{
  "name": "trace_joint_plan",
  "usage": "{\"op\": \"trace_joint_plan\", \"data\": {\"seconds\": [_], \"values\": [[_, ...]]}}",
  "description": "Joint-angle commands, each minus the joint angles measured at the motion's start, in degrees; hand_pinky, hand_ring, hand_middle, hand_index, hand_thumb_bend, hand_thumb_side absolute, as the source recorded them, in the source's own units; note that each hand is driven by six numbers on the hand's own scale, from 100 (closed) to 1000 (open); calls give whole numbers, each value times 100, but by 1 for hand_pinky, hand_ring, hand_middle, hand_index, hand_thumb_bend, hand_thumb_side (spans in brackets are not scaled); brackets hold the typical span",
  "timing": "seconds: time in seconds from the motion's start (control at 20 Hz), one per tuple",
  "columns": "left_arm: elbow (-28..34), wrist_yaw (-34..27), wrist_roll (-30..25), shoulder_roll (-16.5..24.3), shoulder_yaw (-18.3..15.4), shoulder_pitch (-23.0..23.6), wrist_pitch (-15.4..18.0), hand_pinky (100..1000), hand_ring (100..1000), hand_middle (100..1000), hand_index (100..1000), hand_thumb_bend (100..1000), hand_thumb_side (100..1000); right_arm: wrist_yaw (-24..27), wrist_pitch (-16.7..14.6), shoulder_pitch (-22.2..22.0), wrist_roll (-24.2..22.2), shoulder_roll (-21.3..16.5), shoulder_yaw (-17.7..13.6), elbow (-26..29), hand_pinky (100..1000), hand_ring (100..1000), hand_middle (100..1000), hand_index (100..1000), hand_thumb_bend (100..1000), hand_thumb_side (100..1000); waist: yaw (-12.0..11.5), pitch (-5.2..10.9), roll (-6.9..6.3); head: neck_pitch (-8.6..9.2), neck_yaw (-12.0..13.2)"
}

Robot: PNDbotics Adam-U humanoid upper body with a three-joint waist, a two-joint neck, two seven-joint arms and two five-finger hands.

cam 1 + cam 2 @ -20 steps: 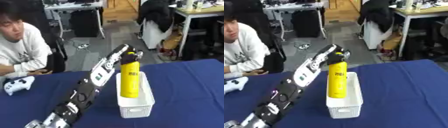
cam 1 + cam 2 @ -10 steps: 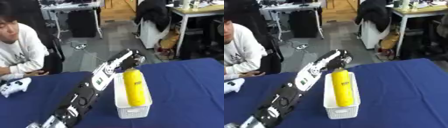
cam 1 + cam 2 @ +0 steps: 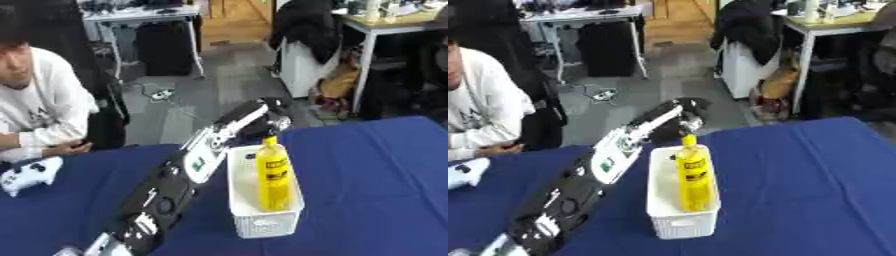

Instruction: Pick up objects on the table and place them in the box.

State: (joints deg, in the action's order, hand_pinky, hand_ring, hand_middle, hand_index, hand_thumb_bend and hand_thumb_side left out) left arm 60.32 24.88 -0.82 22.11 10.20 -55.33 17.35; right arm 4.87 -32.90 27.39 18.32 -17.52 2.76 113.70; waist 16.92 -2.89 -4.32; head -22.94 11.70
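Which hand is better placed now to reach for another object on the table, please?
Probably the left hand: it hovers just above the white box, where the yellow bottle already stands. The right hand shows in neither view.

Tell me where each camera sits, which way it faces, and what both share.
Left eye view: in the robot's head, looking down and forward over the blue table; the left arm reaches in from lower left, left hand just above the white box.
Right eye view: same head, set slightly to the right, same direction; the left arm shows again.
Shared: both show the yellow bottle standing in the box; neither shows the right hand.
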Motion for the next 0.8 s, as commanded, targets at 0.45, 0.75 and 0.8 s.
{"op": "trace_joint_plan", "data": {"seconds": [0.45, 0.75, 0.8], "values": [[3142, -1839, 701, 365, -354, 1919, -119, 546, 675, 755, 861, 215, 822, -312, 40, -428, 176, -420, -143, 89, 100, 215, 213, 360, 146, 795, -495, 77, 257, 1773, -1415], [4074, -2604, 682, -211, -615, 2558, 103, 526, 630, 728, 830, 256, 844, -416, 67, -677, 169, -503, -87, 89, 100, 215, 213, 360, 140, 801, -751, 21, 507, 2468, -1819], [4156, -2683, 654, -188, -591, 2545, 97, 531, 632, 730, 827, 252, 842, -419, 65, -699, 159, -503, -79, 89, 100, 215, 213, 360, 139, 802, -770, 20, 537, 2531, -1856]]}}
